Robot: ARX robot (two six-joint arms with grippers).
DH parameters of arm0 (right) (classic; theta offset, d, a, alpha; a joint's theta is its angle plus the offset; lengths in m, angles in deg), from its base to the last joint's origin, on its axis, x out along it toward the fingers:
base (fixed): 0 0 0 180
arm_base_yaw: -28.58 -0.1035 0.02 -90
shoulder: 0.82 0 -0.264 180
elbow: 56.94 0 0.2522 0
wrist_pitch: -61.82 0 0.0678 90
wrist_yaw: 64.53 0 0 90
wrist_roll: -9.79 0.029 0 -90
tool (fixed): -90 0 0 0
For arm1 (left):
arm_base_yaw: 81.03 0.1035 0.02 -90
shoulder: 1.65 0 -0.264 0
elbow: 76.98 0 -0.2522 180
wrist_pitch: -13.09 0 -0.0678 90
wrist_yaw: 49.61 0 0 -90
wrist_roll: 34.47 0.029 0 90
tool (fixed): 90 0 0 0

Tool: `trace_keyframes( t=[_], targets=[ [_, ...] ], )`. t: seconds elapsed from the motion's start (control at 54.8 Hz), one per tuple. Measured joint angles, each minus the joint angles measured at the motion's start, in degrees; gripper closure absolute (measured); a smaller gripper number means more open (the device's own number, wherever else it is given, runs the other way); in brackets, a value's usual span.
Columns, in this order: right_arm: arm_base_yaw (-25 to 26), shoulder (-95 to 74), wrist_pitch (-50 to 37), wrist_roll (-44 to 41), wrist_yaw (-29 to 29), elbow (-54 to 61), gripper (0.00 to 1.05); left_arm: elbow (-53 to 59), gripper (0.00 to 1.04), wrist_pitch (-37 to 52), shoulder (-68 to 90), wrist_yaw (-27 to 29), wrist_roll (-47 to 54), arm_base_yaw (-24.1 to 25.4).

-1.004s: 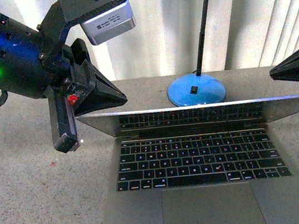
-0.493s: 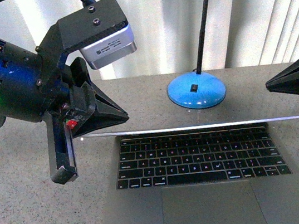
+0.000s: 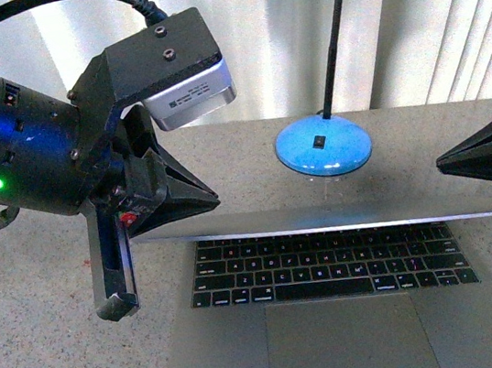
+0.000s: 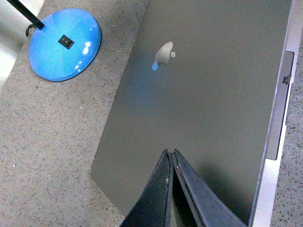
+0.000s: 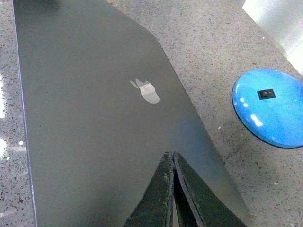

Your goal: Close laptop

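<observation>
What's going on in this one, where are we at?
Both arms are working on the laptop. The left gripper and the right gripper, each with its fingers shut together, appear to rest their tips on the outside of the lid, one near each side. The lid is tipped low over the keyboard but not shut; the keys and trackpad show. A blue lamp base stands behind.

One laptop (image 3: 343,336) on the surface (image 3: 50,361), just the one, with a single pale logo (image 4: 164,53) on its lid. One blue lamp base (image 3: 324,149) toward the far edge, one black pole (image 3: 334,32) rising from it. Two end effectors in play: left end effector (image 3: 212,201), right end effector (image 3: 441,164).
</observation>
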Motion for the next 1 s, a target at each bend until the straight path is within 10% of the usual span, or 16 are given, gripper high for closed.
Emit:
trace_keyframes(
  t=[1.004],
  targets=[
    [-1.7,-4.7,-8.8,4.1,0.4,5.1,1.02,6.1,1.01,6.4,3.8,1.0,-0.3,-2.4]
  ],
)
